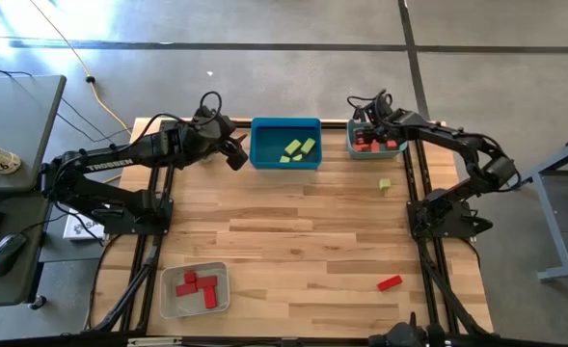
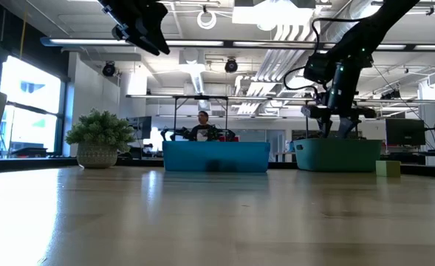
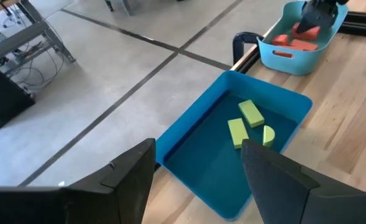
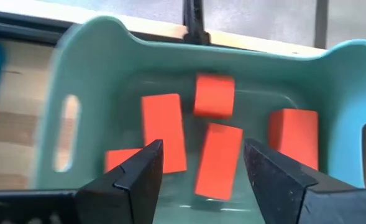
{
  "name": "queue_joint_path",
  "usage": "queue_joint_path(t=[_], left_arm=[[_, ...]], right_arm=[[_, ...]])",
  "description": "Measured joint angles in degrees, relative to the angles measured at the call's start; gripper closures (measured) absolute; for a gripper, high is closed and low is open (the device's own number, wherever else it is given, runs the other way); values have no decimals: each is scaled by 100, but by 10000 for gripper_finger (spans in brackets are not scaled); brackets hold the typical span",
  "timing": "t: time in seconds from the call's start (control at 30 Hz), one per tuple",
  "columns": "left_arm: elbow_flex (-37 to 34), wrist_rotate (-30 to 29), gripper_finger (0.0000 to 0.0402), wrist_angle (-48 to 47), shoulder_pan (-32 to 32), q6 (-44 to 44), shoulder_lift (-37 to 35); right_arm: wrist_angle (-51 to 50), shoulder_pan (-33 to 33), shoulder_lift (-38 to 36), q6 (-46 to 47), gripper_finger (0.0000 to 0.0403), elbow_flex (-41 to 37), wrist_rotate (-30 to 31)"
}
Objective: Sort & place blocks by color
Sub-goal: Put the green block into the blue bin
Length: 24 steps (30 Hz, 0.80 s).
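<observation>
Nearly sorted: two blocks remain loose on the table.
Orange blocks (image 4: 217, 158) are binned in the teal tray (image 1: 376, 146), right gripper (image 4: 202, 165) spread wide above, empty; yellow-green blocks (image 1: 298, 148) in the blue tray (image 1: 285, 123); red blocks (image 1: 197, 286) in the grey tray (image 1: 168, 306). Left gripper (image 3: 198, 158) wide, empty. Left out: yellow-green cube (image 1: 385, 184), red bar (image 1: 390, 282).

Only readable thing I can spot is white lettering along the left arm (image 1: 105, 164), left side of the overhead shot. It looks like "TROSSEN", but it's small and I wouldn't swear to every letter. A paper sheet (image 1: 79, 227) below that arm has dark print, too tiny to read. Nothing legible on the trays or blocks.
</observation>
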Motion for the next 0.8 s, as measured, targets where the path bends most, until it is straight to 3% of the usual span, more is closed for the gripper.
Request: queue_joint_path(t=[0.37, 0.53, 0.8], left_arm=[[0, -24, 174, 244, 61, 713, 0], [0, -44, 174, 437, 115, 982, 0], [0, -40, 174, 463, 268, 1140, 0]], right_arm=[[-1590, 712, -7, 524, 192, 1143, -53], [-2193, 1268, -7, 972, 192, 1236, -41], [-3453, 2158, -7, 1821, 192, 1240, 854]])
